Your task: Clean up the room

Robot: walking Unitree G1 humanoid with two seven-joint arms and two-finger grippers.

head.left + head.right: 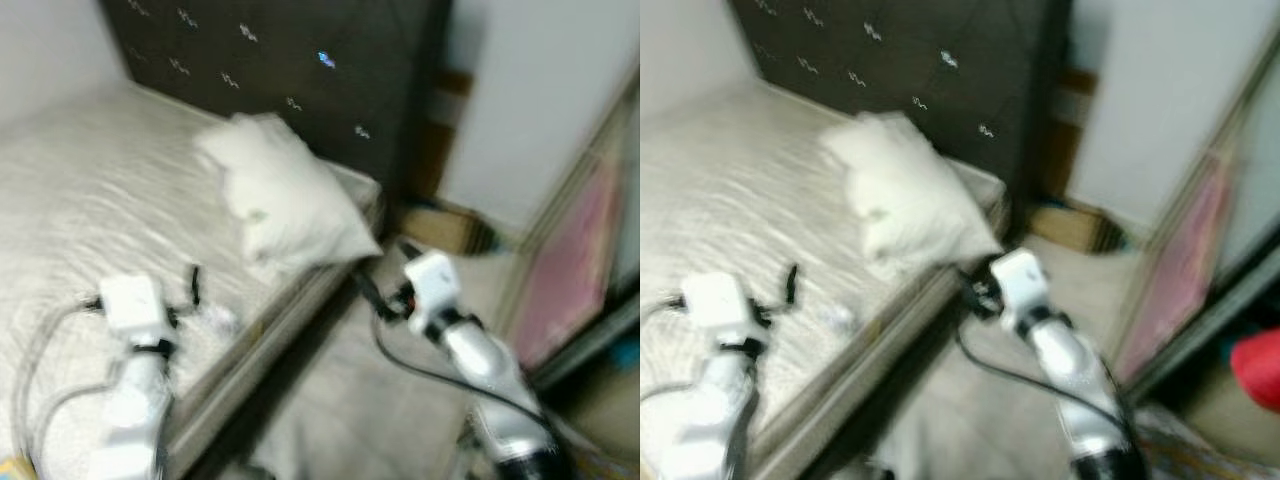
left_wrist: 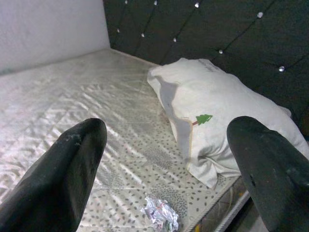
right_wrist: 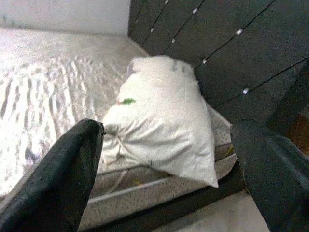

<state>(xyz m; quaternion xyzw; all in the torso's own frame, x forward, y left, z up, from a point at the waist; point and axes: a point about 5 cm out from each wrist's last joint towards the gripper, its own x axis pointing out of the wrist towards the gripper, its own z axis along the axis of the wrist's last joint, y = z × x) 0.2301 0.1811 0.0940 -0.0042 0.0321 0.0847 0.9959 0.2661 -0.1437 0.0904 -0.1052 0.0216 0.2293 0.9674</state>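
A crumpled ball of silvery foil lies on the bare mattress near its edge, also seen as a pale lump. My left gripper hovers open just above and short of it, over the mattress. A white pillow with a small green tree mark rests against the dark tufted headboard. My right gripper stands open beside the bed, off the mattress corner, pointing at the pillow.
A narrow strip of floor runs between the bed and a pink-framed panel on the right. A cardboard box sits by the headboard. A red object lies at far right. The eye views are blurred.
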